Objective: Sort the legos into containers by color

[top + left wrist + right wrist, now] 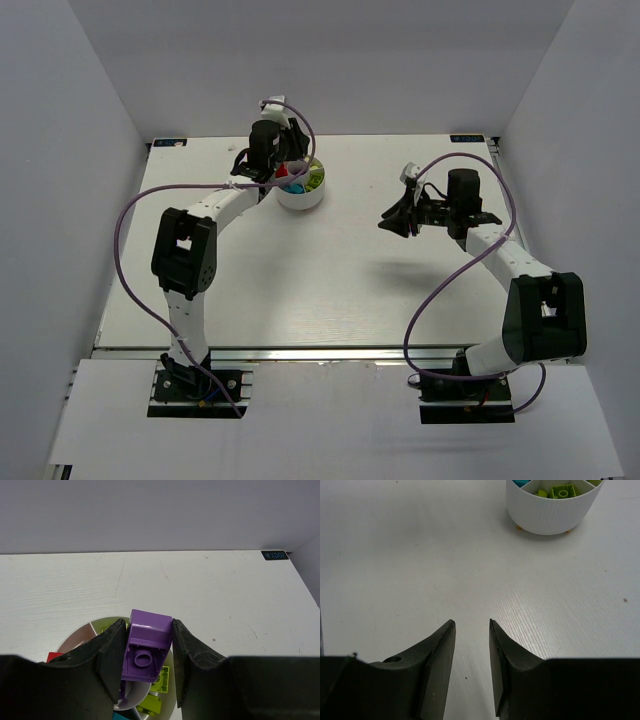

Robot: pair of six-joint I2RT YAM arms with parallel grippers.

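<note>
**Left wrist view: purple brick pinched right over the dish**

The left gripper (148, 625) is clamped on a purple lego (148, 642), directly above the white dish (75, 637). Lime legos (563, 491), a red one (54, 656) and a cyan one (520, 482) sit in its wedges. The right gripper (471, 625) hovers well away from the dish, fingers slightly apart.

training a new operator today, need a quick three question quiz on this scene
1. True or false: the left gripper grips a purple lego over the dish.
2. The right gripper holds: A a red lego, B nothing, C a cyan lego.
3. Fill in: in the right wrist view, the studded lego in the dish is ____.
Key: 1 true; 2 B; 3 lime green.
</note>
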